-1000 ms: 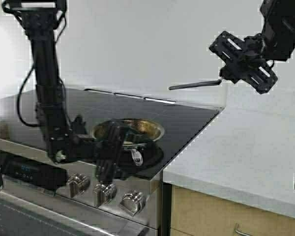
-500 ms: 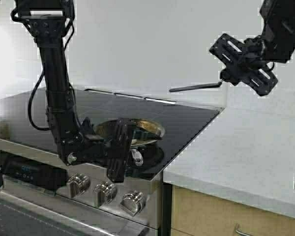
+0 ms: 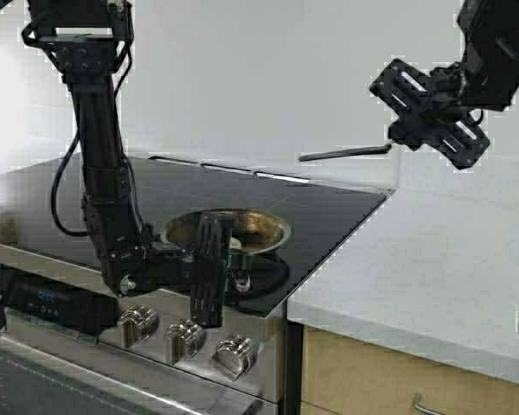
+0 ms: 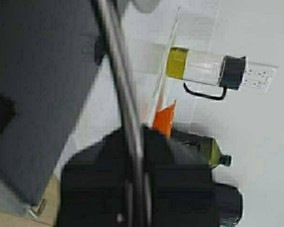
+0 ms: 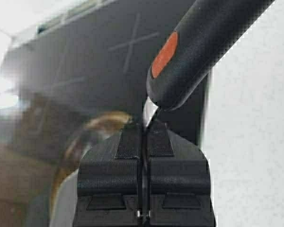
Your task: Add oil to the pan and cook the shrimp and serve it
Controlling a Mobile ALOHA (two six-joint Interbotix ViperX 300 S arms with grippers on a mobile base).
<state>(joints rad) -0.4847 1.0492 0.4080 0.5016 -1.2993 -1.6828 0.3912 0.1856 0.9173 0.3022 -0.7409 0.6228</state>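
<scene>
The steel pan [image 3: 227, 230], browned inside, sits on the black cooktop [image 3: 329, 212] near its front edge. My left gripper [image 3: 227, 273] is closing on the pan's short handle [image 4: 117, 80] from the stove's front. A small pale bit [image 3: 234, 245] lies inside by the front rim; I cannot tell if it is the shrimp. My right gripper [image 3: 398, 138] hangs high at the right, shut on a black spatula [image 3: 342, 153] with an orange dot on its handle [image 5: 203, 42]. The oil carafe [image 4: 199, 71] appears only in the left wrist view, on the white counter.
An orange bowl [image 4: 163, 118] and a dark green bottle [image 4: 209, 153] stand on the counter near the carafe. Stove knobs [image 3: 183, 339] line the front panel below the pan. The white countertop [image 3: 432, 268] stretches to the right of the cooktop.
My left arm has swung to the right and its gripper has rolled edge-on while closing on the pan handle. The right arm with the spatula has stayed almost still.
</scene>
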